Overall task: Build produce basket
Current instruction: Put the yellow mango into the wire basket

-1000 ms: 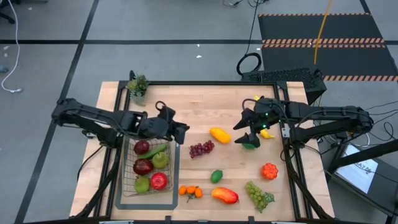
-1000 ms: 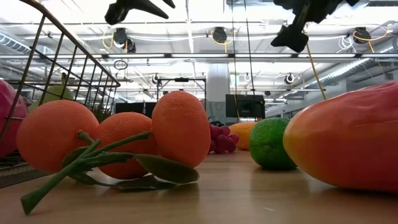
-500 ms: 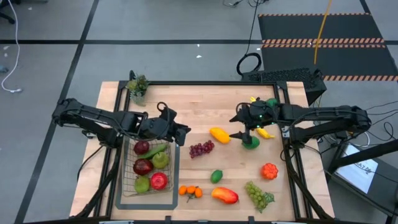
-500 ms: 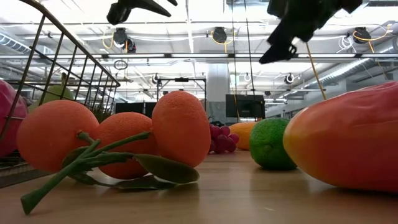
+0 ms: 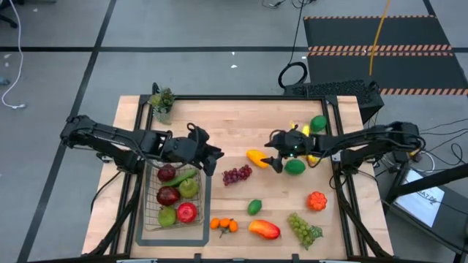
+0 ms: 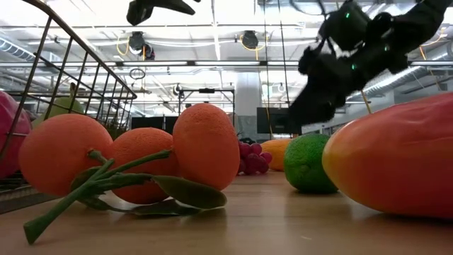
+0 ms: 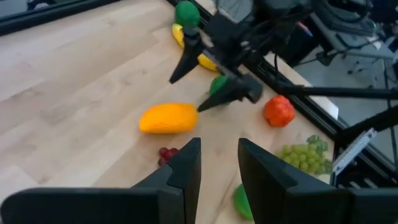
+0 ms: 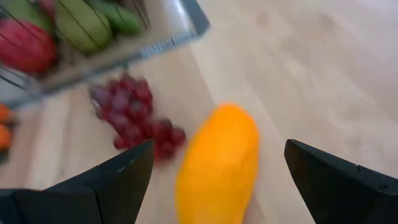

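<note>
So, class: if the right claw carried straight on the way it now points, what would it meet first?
Most likely the yellow mango, lying between the open right claw fingers' line of travel; the purple grapes lie beyond, though depth is uncertain.

A pale, matt wooden table top [image 5: 241, 120] with visible grain is seen under smooth, faintly glossy plastic-looking fruit — a yellow mango [image 8: 217, 165], purple grapes [image 8: 137, 118], oranges [image 6: 127, 159] — while the basket [image 5: 152, 219] is formed of thin grey metal wire.
</note>
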